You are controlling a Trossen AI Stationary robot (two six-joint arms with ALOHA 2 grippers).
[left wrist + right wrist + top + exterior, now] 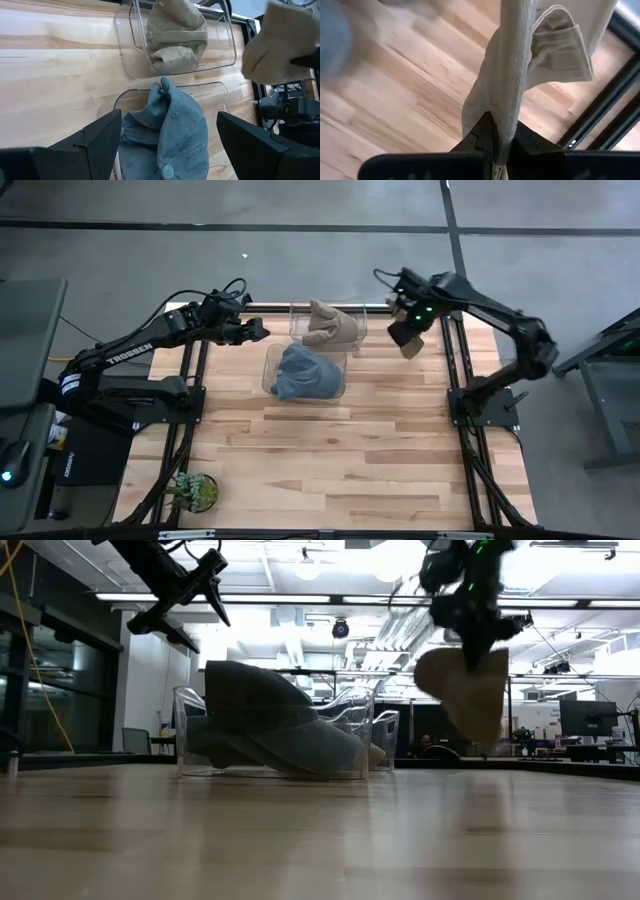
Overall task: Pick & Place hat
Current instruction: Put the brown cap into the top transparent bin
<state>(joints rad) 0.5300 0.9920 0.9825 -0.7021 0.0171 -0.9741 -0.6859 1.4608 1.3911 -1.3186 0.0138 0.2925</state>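
Observation:
My right gripper (405,330) is shut on a beige hat (468,690) in the air near the table's far right edge, right of two clear bins. The far bin (352,310) holds another beige hat (330,325). The nearer bin (268,375) holds a blue denim hat (305,372), which rests on the bin floor. My left gripper (262,331) is open and hovers just left of the bins, above the table. In the left wrist view its fingers frame the blue hat (175,135) without touching it. My right gripper (502,137) pinches a fold of the beige hat's cloth (506,107) between its two fingers, coming from above. The hat is lifted clear of the table and hangs slack below the fingers (470,635), its brim (562,47) drooping to one side.
The two clear bins stand one behind the other at the table's far middle. A small potted plant (192,492) sits at the near left corner. Black frame rails (458,370) run along the left and right edges. Bare wood (340,460) spans the near half.

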